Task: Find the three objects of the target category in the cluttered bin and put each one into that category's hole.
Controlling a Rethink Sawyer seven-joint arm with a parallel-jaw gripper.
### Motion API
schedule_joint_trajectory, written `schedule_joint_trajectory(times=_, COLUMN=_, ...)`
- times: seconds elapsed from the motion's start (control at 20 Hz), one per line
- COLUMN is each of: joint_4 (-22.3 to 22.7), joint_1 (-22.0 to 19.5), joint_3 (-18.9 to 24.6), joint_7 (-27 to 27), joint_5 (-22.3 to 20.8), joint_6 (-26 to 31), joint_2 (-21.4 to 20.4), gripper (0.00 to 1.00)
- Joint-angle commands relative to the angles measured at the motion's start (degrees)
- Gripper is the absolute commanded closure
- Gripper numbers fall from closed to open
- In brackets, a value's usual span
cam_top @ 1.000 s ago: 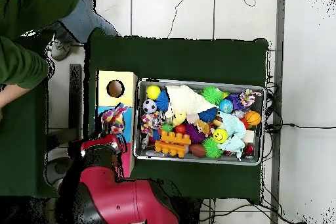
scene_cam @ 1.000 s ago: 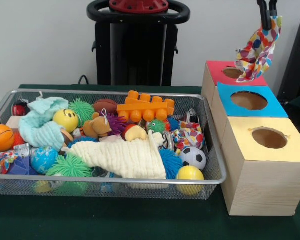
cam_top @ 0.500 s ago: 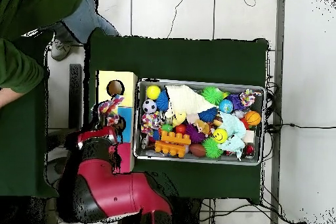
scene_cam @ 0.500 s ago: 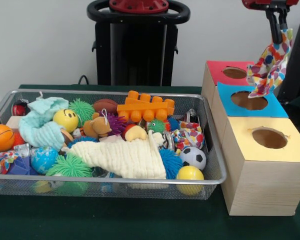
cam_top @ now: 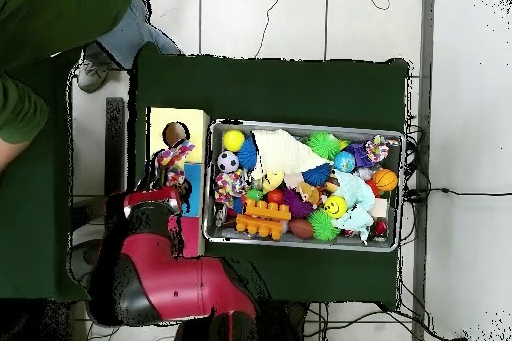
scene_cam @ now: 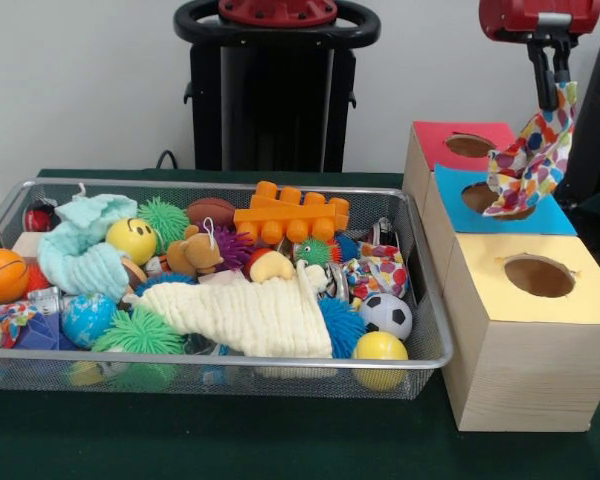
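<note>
The claw [scene_cam: 547,92] pinches a spotted cloth [scene_cam: 528,157] that dangles above the blue box's hole [scene_cam: 495,199], beside a toy-crammed wire bin [scene_cam: 420,290] on the dark green bench [scene_cam: 280,440]; a plain pale wall stands behind.

Red arm [cam_top: 165,287], black hand [scene_cam: 546,78]

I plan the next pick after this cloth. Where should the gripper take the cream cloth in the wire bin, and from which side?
Probably from straight above, at the raised ridge of the cream cloth near its middle. It lies spread over other toys, so its folds stand up and give something to pinch. Its edges are flanked by spiky balls and the soccer ball, so they look harder to reach.
</note>
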Motion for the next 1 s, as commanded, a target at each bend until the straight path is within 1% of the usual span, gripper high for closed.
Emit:
schedule_joint_trajectory(times=0.05, joint_4=-4.6, joint_1=0.3, joint_3=-3.0, joint_7=8.8, joint_5=2.6, joint_6=0.4, joint_2=1.8, gripper=1.0)
schedule_joint_trajectory(times=0.25, joint_4=-6.3, joint_1=-0.8, joint_3=-2.2, joint_7=8.3, joint_5=1.1, joint_6=0.5, joint_2=3.6, gripper=1.0)
schedule_joint_trajectory(times=0.35, joint_4=-6.6, joint_1=-0.7, joint_3=-2.2, joint_7=8.1, joint_5=0.3, joint_6=-0.3, joint_2=4.6, gripper=1.0)
schedule_joint_trajectory(times=0.55, joint_4=-8.6, joint_1=0.2, joint_3=-3.1, joint_7=7.4, joint_5=0.3, joint_6=-1.0, joint_2=5.7, gripper=1.0)
schedule_joint_trajectory(times=0.65, joint_4=-9.0, joint_1=-0.1, joint_3=-2.9, joint_7=7.1, joint_5=-0.4, joint_6=0.1, joint_2=5.7, gripper=1.0)
schedule_joint_trajectory(times=0.75, joint_4=-9.3, joint_1=-0.3, joint_3=-2.7, joint_7=5.7, joint_5=-1.5, joint_6=2.9, joint_2=6.3, gripper=1.0)
schedule_joint_trajectory(times=0.85, joint_4=-10.0, joint_1=1.1, joint_3=-4.6, joint_7=3.8, joint_5=-1.4, joint_6=5.4, joint_2=7.5, gripper=1.0)
schedule_joint_trajectory(times=1.0, joint_4=-12.5, joint_1=3.7, joint_3=-7.4, joint_7=2.8, joint_5=0.1, joint_6=6.9, joint_2=10.3, gripper=1.0)
